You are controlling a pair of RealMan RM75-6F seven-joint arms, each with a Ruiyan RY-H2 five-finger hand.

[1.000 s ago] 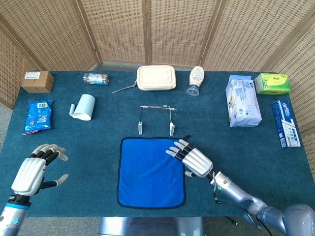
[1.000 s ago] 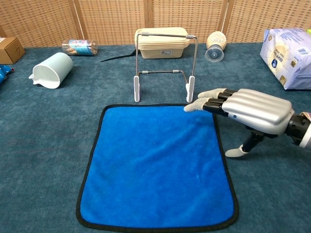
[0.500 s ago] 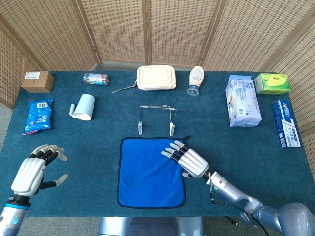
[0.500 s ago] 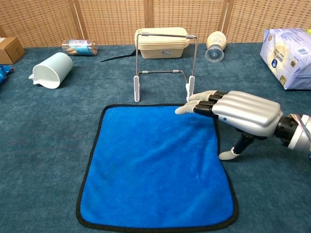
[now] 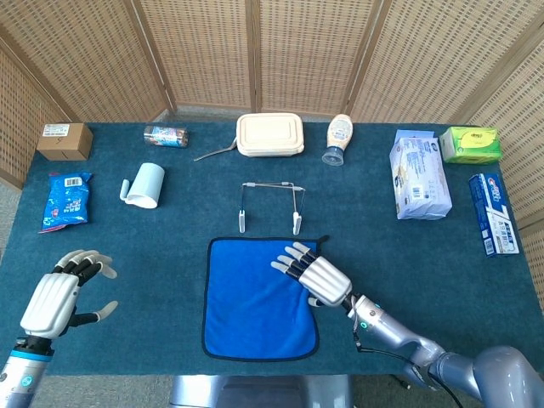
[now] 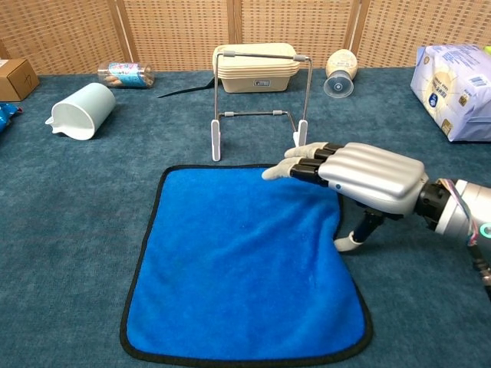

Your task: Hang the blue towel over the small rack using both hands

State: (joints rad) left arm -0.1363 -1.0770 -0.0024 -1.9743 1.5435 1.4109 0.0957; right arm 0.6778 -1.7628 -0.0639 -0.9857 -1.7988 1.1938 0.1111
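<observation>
The blue towel point(image 5: 255, 297) point(image 6: 238, 261) lies flat on the table near the front edge. Just beyond it stands the small wire rack point(image 5: 270, 204) point(image 6: 261, 107), upright and bare. My right hand point(image 5: 313, 274) point(image 6: 360, 176) lies palm down over the towel's far right corner, fingers stretched out to the left. Its thumb touches the towel's right edge, which bends inward there. I see nothing gripped in it. My left hand point(image 5: 59, 297) hovers at the front left, well clear of the towel, fingers apart and empty; only the head view shows it.
Behind the rack are a cream lunch box point(image 5: 269, 134), an upside-down sauce bottle point(image 5: 338, 138) and a spoon point(image 5: 214, 153). A pale cup point(image 5: 144, 184), snack bag point(image 5: 65, 201) and cardboard box point(image 5: 65, 140) lie left. A tissue pack point(image 5: 418, 172) and boxes point(image 5: 491, 212) sit right.
My right hand has slid left, further over the towel's far right corner, and the towel's right edge has drawn inward by the thumb. The left hand has stayed put.
</observation>
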